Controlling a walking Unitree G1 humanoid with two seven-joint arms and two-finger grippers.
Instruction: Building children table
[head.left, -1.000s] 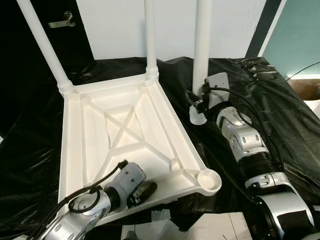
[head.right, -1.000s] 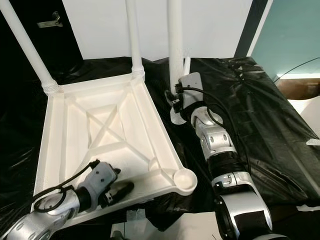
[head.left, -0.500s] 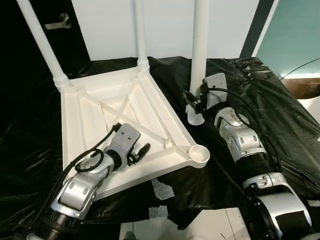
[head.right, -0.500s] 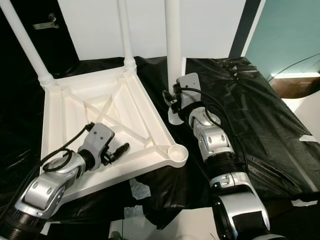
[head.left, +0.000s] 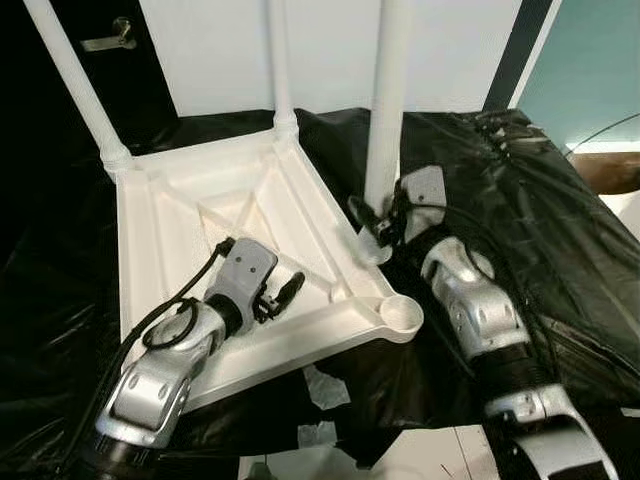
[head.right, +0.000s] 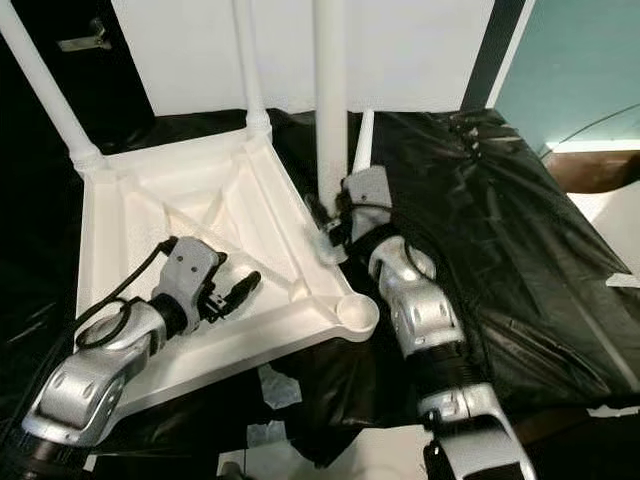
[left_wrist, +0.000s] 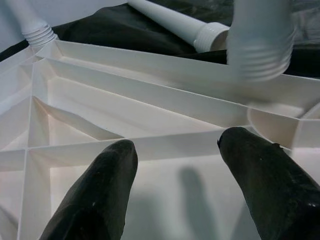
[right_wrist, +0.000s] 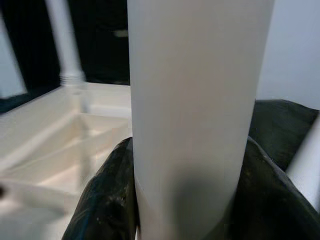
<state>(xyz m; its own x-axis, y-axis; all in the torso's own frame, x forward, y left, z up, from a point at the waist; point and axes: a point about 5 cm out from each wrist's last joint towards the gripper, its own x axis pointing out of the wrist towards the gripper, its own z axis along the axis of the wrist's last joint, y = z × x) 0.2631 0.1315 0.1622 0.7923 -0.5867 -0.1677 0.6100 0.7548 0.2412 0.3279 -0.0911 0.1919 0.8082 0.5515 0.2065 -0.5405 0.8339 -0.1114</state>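
While the left tool (head.left: 290, 290) hovers spread above the upturned white tabletop (head.left: 180, 260) at centre-left, the right tool (head.left: 375, 222) clamps an upright white table leg (head.left: 385, 110) beside its empty corner socket (head.left: 402, 315).

My right gripper (head.left: 372, 225) has carried the loose table leg (head.left: 385, 110) leftward, so its threaded end now hovers over the upturned tabletop's (head.left: 170, 215) right rim.
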